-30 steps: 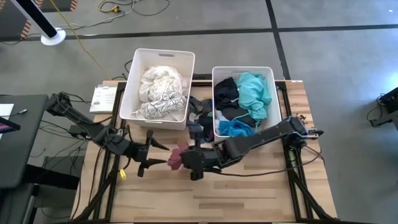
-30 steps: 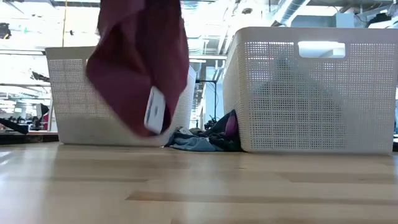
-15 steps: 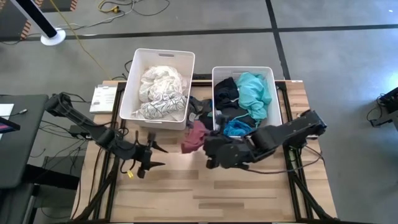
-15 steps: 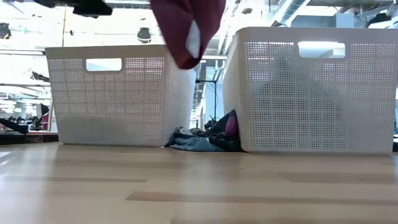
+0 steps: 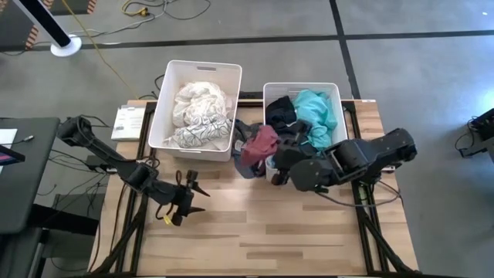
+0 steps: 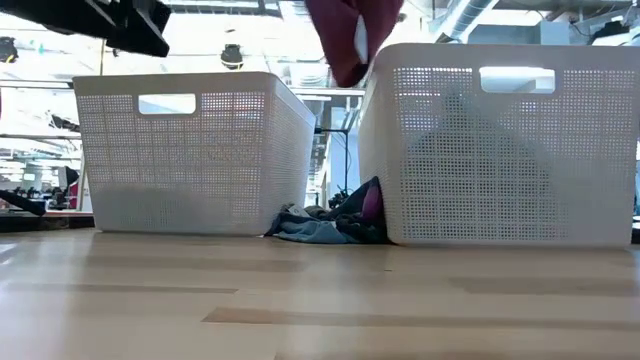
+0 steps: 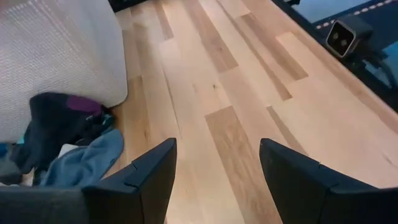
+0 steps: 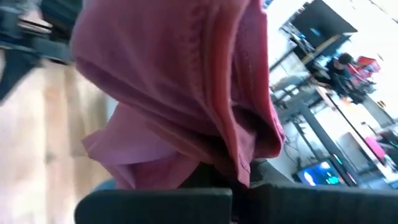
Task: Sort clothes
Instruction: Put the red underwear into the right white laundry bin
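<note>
Right gripper (image 5: 279, 171): fingers pinched on the soft maroon fabric garment (image 5: 258, 145), hanging by the near left corner of the white perforated plastic bin (image 5: 302, 89) of dark clothes. We should probably clear the rim before releasing. Left gripper (image 5: 191, 198): fingers wide, empty, over the tabletop (image 5: 255, 235).

A maroon garment (image 5: 259, 144) hangs bunched in the air, pinched in the right pincer (image 5: 276, 157). White and cream clothes (image 5: 199, 108) fill one heap; teal, black and blue ones (image 5: 302, 123) another; a dark tangle (image 6: 330, 222) lies on the surface
</note>
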Controlling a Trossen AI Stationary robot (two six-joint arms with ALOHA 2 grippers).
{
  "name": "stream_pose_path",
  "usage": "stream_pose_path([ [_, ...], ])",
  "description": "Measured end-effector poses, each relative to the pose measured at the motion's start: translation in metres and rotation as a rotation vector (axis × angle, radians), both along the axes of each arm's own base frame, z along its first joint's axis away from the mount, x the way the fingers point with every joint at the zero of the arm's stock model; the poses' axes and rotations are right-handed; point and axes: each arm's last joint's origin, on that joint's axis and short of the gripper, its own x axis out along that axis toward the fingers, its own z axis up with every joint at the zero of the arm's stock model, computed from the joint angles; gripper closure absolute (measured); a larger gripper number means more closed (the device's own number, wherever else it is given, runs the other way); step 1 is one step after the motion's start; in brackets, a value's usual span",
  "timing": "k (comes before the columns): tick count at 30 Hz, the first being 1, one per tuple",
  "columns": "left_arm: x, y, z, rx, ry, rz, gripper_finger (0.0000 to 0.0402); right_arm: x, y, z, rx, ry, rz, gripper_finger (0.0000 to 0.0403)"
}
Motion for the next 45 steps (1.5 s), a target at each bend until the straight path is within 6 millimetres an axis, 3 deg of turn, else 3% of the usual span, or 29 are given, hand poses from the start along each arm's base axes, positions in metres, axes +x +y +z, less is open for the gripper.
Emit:
stream_pose_path([
  [16, 0.021, -0.013, -0.027, 0.053, 0.075, -0.007, 0.0178, -0.05, -0.054, -0.008, 0.08, 0.124, -0.323, 0.0403],
  [20, 0.022, -0.013, -0.025, 0.05, 0.051, -0.011, 0.0178, -0.046, -0.066, -0.016, 0.194, 0.164, -0.343, 0.0401],
  [37, 0.025, -0.013, -0.022, 0.044, 0.011, -0.014, 0.0178, -0.032, -0.101, -0.102, 0.473, 0.51, -0.474, 0.0395],
  [45, 0.027, -0.012, -0.019, 0.059, -0.023, -0.017, 0.0178, -0.029, -0.109, -0.127, 0.585, 0.552, -0.483, 0.0355],
])
